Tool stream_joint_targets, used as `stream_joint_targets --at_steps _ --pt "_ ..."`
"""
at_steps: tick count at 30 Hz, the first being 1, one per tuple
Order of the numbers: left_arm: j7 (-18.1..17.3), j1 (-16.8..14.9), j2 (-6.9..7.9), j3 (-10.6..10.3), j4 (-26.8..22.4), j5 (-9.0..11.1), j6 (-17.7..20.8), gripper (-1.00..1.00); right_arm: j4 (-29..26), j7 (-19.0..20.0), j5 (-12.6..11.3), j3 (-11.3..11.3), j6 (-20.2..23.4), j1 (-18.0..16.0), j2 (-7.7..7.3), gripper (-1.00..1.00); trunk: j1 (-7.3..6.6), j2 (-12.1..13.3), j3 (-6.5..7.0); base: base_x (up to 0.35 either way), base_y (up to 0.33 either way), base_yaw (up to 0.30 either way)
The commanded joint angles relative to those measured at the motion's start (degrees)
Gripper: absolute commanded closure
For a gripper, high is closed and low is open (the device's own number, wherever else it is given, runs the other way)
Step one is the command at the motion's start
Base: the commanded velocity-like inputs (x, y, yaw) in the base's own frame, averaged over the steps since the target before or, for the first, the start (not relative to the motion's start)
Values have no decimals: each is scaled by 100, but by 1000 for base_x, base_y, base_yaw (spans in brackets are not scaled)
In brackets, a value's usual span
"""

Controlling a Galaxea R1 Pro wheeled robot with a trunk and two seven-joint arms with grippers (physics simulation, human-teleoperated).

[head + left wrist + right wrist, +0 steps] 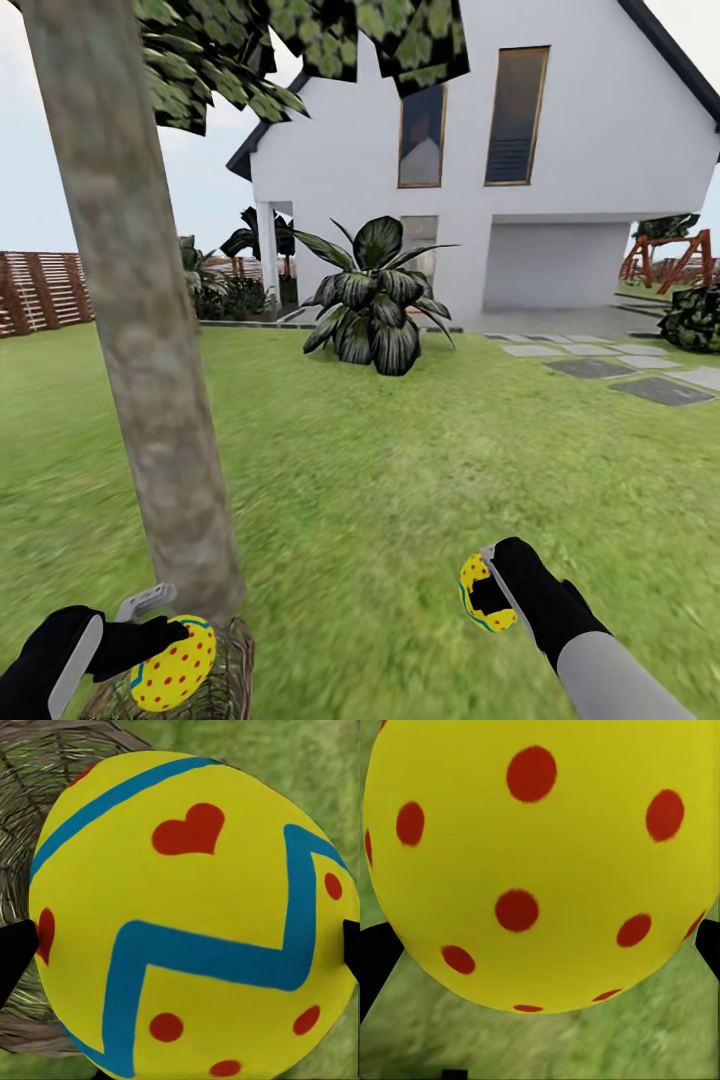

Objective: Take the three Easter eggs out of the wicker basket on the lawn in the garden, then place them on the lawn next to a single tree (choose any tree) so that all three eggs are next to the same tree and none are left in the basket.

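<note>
My left gripper point(180, 655) is shut on a yellow Easter egg point(173, 664) with red dots, held just above the wicker basket point(222, 680) at the foot of the tree point(135, 300). The left wrist view has that egg point(187, 915) up close, with blue zigzag bands, and the basket point(45, 787) weave behind it. My right gripper point(490, 592) is shut on a second yellow egg point(474, 580), held above the lawn point(380, 480) to the right of the tree. In the right wrist view this egg point(540, 862) hangs over grass. The basket's inside is hidden.
A large dark-leaved plant point(375, 300) stands mid-lawn ahead. Behind it is the white house point(520, 150). Grey stepping stones point(620, 370) lie at the right, a slatted wooden fence point(40, 290) at the left. Open grass stretches between tree and plant.
</note>
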Motion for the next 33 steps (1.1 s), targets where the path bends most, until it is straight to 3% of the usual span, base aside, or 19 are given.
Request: stream_joint_targets --at_steps 1,6,11,19,33 --pt "-49 -7 -5 10 -4 -39 28 100 -9 55 61 22 24 -2 -8 100 1 -3 -7 169 -296 266" --pt "-49 -4 -37 8 -4 -39 28 100 -9 56 61 37 22 -2 1 100 1 -3 -7 166 -297 266" --pt "-49 -9 -38 8 -4 -39 28 100 -9 55 53 244 17 -2 1 100 1 -3 -7 156 -302 266" --pt "-49 -5 -38 8 -4 -39 28 100 104 58 52 250 17 -2 1 100 1 -3 -7 145 -305 266" --pt "-49 -7 -38 8 -4 -39 28 100 131 56 56 250 14 -2 11 100 1 -3 -7 5 -337 266"
